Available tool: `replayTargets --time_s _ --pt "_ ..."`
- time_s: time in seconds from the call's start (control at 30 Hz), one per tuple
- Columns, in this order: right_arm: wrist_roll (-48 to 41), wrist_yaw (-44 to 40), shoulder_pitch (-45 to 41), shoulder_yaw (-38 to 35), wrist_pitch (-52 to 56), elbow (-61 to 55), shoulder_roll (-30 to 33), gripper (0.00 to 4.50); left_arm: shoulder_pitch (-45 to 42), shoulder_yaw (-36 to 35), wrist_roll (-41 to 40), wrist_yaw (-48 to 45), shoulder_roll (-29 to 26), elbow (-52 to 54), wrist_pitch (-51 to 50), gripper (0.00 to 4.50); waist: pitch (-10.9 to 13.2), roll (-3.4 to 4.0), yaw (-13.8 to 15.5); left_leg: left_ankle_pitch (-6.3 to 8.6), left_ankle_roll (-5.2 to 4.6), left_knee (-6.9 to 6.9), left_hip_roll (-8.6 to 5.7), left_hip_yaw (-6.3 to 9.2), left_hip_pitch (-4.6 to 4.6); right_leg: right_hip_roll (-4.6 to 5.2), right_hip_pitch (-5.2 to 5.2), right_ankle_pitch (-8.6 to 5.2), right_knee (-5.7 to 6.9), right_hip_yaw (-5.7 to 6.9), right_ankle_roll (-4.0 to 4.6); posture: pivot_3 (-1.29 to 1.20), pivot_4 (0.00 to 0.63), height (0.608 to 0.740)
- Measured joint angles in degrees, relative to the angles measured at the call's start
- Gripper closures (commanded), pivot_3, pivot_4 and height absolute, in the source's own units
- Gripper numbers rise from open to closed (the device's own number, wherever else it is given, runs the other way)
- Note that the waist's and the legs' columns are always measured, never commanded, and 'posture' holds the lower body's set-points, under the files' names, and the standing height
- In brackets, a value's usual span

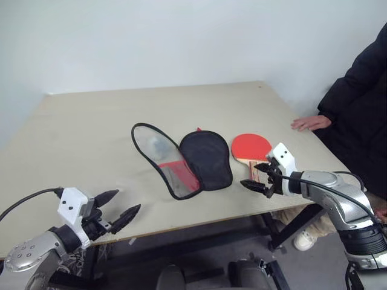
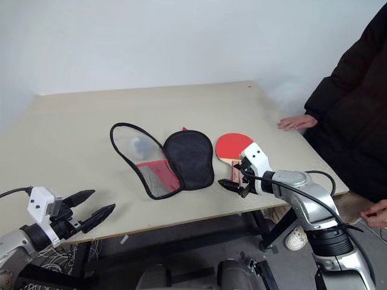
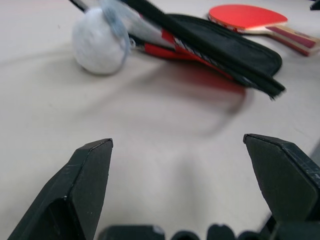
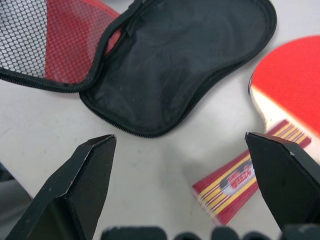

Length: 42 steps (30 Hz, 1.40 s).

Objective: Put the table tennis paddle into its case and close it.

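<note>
The case lies unzipped on the table, its black fabric half [image 1: 207,158] beside its mesh half [image 1: 158,158], which has a red label. A whitish ball [image 3: 99,45] sits by the mesh half. Right of the case lies the table tennis paddle [image 1: 251,146], red face up, its striped handle [image 4: 240,185] pointing to the table's near edge. My right gripper [image 1: 253,175] hovers open just over the handle's end, touching nothing. Near the table's front left edge, well short of the case, my left gripper [image 1: 128,200] is open and empty.
A person in a black jacket [image 1: 363,90] sits at the table's right side, one hand [image 1: 310,122] flat on the tabletop beyond the paddle. The pale table [image 1: 91,133] is bare on its left and far parts.
</note>
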<state>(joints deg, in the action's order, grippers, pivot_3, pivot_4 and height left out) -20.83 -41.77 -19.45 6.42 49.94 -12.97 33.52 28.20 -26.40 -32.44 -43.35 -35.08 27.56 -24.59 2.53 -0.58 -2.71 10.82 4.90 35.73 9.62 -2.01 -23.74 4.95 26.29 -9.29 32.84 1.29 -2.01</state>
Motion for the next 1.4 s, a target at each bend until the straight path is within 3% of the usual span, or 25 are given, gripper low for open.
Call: replayTargets --time_s 0.1,0.13,0.17,0.2,0.23,0.27,0.33,0.37,0.4,0.43,0.47,0.5,0.53,0.57,0.6,0.67,0.7,0.8,0.83,1.4 --pt "0.0 0.2 0.1 0.0 0.6 0.0 0.0 0.00 0.7 0.0 -0.2 0.7 0.3 1.7 -0.5 0.02 0.0 0.14 -0.2 0.03 -0.05 -0.06 0.03 0.03 -0.09 -0.02 -0.03 0.50 -0.96 0.21 0.02 0.00 0.000 0.740" --pt "0.0 0.2 0.1 0.0 0.6 0.0 0.0 0.00 0.8 0.0 -0.2 0.8 0.3 2.3 -0.5 0.02 -0.1 0.49 -0.3 0.03 -0.07 -0.36 0.31 0.08 -0.48 -0.18 -0.31 1.80 -2.34 0.58 0.02 0.00 0.000 0.740" --pt "0.1 0.0 0.2 0.3 0.4 0.0 -0.1 0.00 1.0 -0.1 -0.2 0.8 0.0 2.5 -0.5 0.02 -0.3 0.99 0.0 -0.18 -0.43 -1.32 1.28 -0.63 -1.26 0.15 -0.57 2.90 -1.76 2.21 0.57 0.00 0.000 0.740" --pt "0.2 -0.1 0.1 0.7 0.2 0.2 0.0 0.00 0.7 -0.1 -0.1 0.9 -0.2 2.5 -0.5 0.02 -0.6 0.37 0.1 -0.43 -0.79 -1.53 1.27 -1.48 -1.09 0.51 -0.81 0.81 2.50 3.40 1.59 0.00 0.000 0.740" --pt "0.3 -0.2 -0.3 1.0 -0.2 0.2 0.0 0.00 0.9 -0.1 -0.1 0.9 0.3 2.4 -0.4 0.02 -0.6 -0.15 0.7 -0.46 -0.82 -1.89 0.92 -2.31 -0.35 0.56 -0.75 -1.90 4.37 3.37 2.09 0.00 0.000 0.740" --pt "0.2 -0.3 -0.7 1.0 -0.2 0.4 0.0 0.00 1.8 -0.1 -0.1 0.8 0.6 2.4 -0.4 0.02 -0.6 -0.59 1.0 -0.36 -0.91 -1.67 -0.08 -1.88 0.40 0.62 -0.53 -2.64 4.80 2.90 2.15 0.00 0.000 0.740" --pt "0.2 -0.3 -0.9 0.9 -0.1 1.1 0.1 0.00 2.2 0.0 -0.1 0.7 0.6 2.4 -0.5 0.02 -0.2 -0.17 1.8 0.61 -0.95 -0.68 -0.55 -0.76 0.80 0.87 -0.72 -2.66 4.86 3.30 2.18 0.00 0.000 0.740" --pt "0.2 -0.3 -1.5 0.9 0.1 1.5 0.1 0.00 1.7 0.0 -0.1 0.6 0.6 2.4 -0.5 0.02 -0.1 0.03 1.9 1.38 -1.22 -0.01 -1.42 0.57 0.84 1.14 -0.81 -2.66 4.83 3.72 2.18 0.00 0.000 0.740" --pt "0.2 -0.1 -2.5 0.8 0.3 1.9 0.1 0.00 0.7 0.2 -0.1 0.7 0.6 2.3 -0.5 0.02 0.1 0.41 2.1 2.03 -1.75 1.09 -1.97 1.74 0.84 1.60 -0.86 -2.65 4.79 4.42 2.18 0.00 0.000 0.740" --pt "0.3 0.2 -3.3 0.4 0.2 2.2 0.1 0.00 -0.5 0.8 -0.1 0.8 0.6 2.3 -0.5 0.02 0.1 0.93 1.7 2.81 -2.74 2.50 -2.61 3.15 0.54 2.35 -1.06 -2.58 4.45 6.00 2.06 0.00 0.000 0.740" --pt "0.4 0.4 -3.7 0.0 0.1 2.5 0.3 0.00 -1.3 1.5 0.1 0.8 0.7 2.1 -0.5 0.02 -0.1 2.14 1.4 3.54 -3.41 3.10 -2.73 4.30 -0.07 2.39 -1.39 -2.07 3.58 7.20 1.69 0.00 0.000 0.740" --pt "0.6 0.7 -3.7 -0.4 -0.2 2.9 0.4 0.00 -2.3 2.6 0.2 0.9 0.7 1.8 -0.5 0.02 -0.2 3.64 1.0 3.61 -3.18 3.13 -2.65 5.68 -1.23 1.72 -2.30 -0.19 0.96 8.54 1.42 0.00 0.000 0.740" --pt "0.7 0.8 -2.9 -1.2 -0.5 2.9 1.1 0.00 -4.1 3.7 0.4 0.9 0.0 1.3 -0.5 0.02 -0.6 3.84 1.0 3.61 -3.14 2.89 -2.67 5.93 -2.59 2.25 -2.49 0.19 4.66 9.07 1.65 0.00 0.000 0.740" --pt "1.1 1.1 -2.6 -1.6 -0.7 3.9 1.5 0.00 -6.5 4.0 0.5 1.0 0.2 1.0 0.1 0.02 -0.8 2.45 1.1 3.53 -3.12 2.35 -3.44 4.44 -2.50 1.92 -3.73 -5.38 7.68 7.04 0.81 0.00 0.000 0.740" --pt "1.4 2.0 -3.5 -1.4 -0.8 4.7 0.5 0.00 -6.2 4.8 0.7 1.0 1.0 0.3 0.2 0.02 -0.5 1.55 1.1 2.71 -3.21 0.93 -5.28 4.53 -1.54 1.15 -4.16 -7.57 7.40 4.74 1.34 0.00 0.000 0.740" --pt "1.3 2.8 -3.5 -1.3 0.0 4.7 -0.7 0.00 -5.2 5.7 0.6 0.4 0.5 -0.3 -0.6 0.02 0.2 1.70 0.6 1.82 -3.47 -0.60 -6.90 5.23 -0.02 1.07 -4.96 -7.52 6.48 3.26 1.28 0.00 0.000 0.740" --pt "1.1 3.0 -3.7 -1.3 0.7 4.5 -0.7 0.00 -5.7 5.6 0.3 0.1 0.1 -0.3 -0.8 0.02 0.5 1.67 0.5 1.83 -3.46 -0.57 -6.95 5.11 0.21 1.08 -5.08 -7.52 6.33 2.94 1.29 0.00 0.000 0.740" --pt "0.9 3.0 -4.2 -1.2 1.0 3.8 -0.7 0.00 -6.7 5.7 0.4 -0.2 -0.2 -0.6 -0.9 0.02 0.7 1.77 0.2 1.79 -3.37 -0.62 -7.19 5.52 0.15 0.91 -5.14 -7.48 5.71 2.85 1.21 0.00 0.000 0.740" --pt "0.9 3.1 -3.9 -1.1 1.0 2.5 -0.9 0.00 -6.8 5.6 0.6 -0.2 -0.4 -1.3 -0.9 0.02 0.7 1.75 0.1 1.46 -2.89 -0.54 -7.25 5.55 0.15 0.87 -5.13 -7.27 5.68 2.65 0.87 0.00 0.000 0.740" --pt "0.7 6.5 -2.3 -0.9 1.0 1.4 -3.7 0.00 -8.5 5.4 0.8 -0.1 -0.5 -2.8 -0.8 0.02 0.8 1.57 0.2 0.13 -3.04 -0.54 -7.24 5.59 0.17 0.55 -4.86 -6.43 5.39 2.23 0.63 0.00 0.000 0.740"
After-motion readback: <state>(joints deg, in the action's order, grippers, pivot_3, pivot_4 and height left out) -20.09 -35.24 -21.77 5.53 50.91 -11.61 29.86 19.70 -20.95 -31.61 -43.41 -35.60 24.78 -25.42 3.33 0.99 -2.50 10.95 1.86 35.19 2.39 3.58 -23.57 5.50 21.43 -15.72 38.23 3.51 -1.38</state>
